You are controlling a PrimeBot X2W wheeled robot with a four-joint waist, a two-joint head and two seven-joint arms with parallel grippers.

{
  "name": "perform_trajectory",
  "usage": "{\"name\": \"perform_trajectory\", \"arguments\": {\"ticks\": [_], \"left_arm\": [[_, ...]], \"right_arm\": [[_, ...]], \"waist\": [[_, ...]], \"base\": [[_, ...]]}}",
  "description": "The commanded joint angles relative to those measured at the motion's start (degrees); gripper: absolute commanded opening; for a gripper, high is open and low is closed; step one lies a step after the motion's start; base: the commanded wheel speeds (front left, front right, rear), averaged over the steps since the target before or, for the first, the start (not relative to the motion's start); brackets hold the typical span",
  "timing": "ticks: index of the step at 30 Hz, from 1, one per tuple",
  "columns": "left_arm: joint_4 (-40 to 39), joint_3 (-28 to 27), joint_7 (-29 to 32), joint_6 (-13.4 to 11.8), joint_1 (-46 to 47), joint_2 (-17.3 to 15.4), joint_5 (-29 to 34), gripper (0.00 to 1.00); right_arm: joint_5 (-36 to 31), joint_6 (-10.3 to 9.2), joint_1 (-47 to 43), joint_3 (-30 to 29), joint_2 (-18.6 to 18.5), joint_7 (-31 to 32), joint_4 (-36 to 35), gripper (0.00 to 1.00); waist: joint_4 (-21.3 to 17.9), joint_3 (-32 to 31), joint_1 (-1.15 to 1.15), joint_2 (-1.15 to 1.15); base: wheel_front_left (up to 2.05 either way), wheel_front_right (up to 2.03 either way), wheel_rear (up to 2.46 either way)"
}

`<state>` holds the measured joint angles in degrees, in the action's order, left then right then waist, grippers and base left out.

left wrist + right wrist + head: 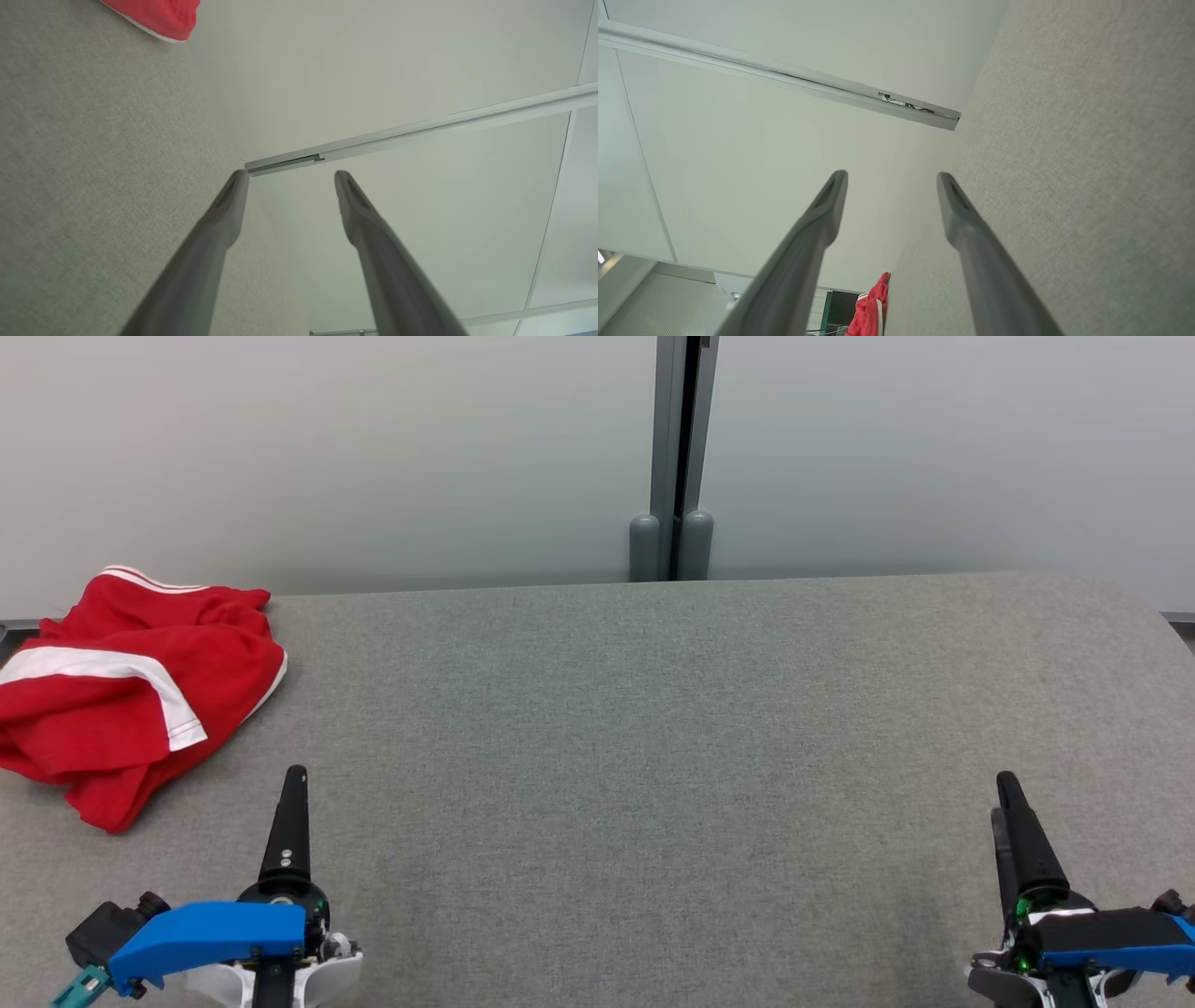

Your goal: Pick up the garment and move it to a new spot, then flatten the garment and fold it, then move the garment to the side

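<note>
Head view, and a wide grey felt-covered tabletop [653,756] stretches right across. At the tabletop's far left corner lies the crumpled red fabric garment with white stripes [131,691], bunched in a heap. Its folds are piled over one another, with a broad white band across the middle and thin white trim at the back. The picture's edge cuts off its left side.

Down at the tabletop's near left sits the left gripper [295,789], long dark fingers rising from a blue and white wrist and pointing toward the tabletop's far edge. It is near the garment's closest fold but apart from it. At the tabletop's near right is the right gripper [1003,793], in the same pose and well apart from the garment.

Behind the tabletop's far edge, pale wall panels [327,448] meet at a grey upright post [672,457], about the middle of that edge.

Left wrist view now: both fingers [224,210] stand spread wide, so that gripper is released, close over the tabletop's cloth. A rounded red hem with a white edge pokes in at the top, resting on the tabletop.

Right wrist view: fingers [966,219] splayed just the same, released, with the tabletop's cloth running alongside. The garment shows as a small red patch at the tabletop's far end, low between the fingers.
</note>
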<state>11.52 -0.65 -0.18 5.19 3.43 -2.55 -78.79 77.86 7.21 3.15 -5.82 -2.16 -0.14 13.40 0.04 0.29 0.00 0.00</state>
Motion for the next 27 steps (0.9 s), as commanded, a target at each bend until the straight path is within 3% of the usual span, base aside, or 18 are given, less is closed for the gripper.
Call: {"name": "perform_trajectory", "arguments": {"ticks": [1, 20, 27], "left_arm": [[-1.69, 0.96, -0.62, -0.36, 1.16, -0.33, 2.57, 1.00], [-3.39, 6.39, -4.54, -3.27, 0.80, -0.36, 26.32, 1.00], [-2.81, 7.09, -5.63, -3.75, 0.30, -0.37, 33.40, 1.00]], "right_arm": [[-3.18, 0.23, 0.09, 0.00, -0.36, -0.68, -1.79, 1.00], [-28.84, 0.28, -1.21, 1.26, -0.53, -4.57, -4.98, 1.00], [-35.29, 0.29, -1.53, 2.03, -0.57, -5.71, -4.96, 1.00]], "waist": [[0.03, 0.02, 0.00, 0.00], [0.22, 0.30, 0.00, 0.00], [0.26, 0.32, 0.00, 0.00]], "base": [[0.00, 0.00, 0.00], [0.00, 0.00, 0.00], [0.00, 0.00, 0.00]]}}
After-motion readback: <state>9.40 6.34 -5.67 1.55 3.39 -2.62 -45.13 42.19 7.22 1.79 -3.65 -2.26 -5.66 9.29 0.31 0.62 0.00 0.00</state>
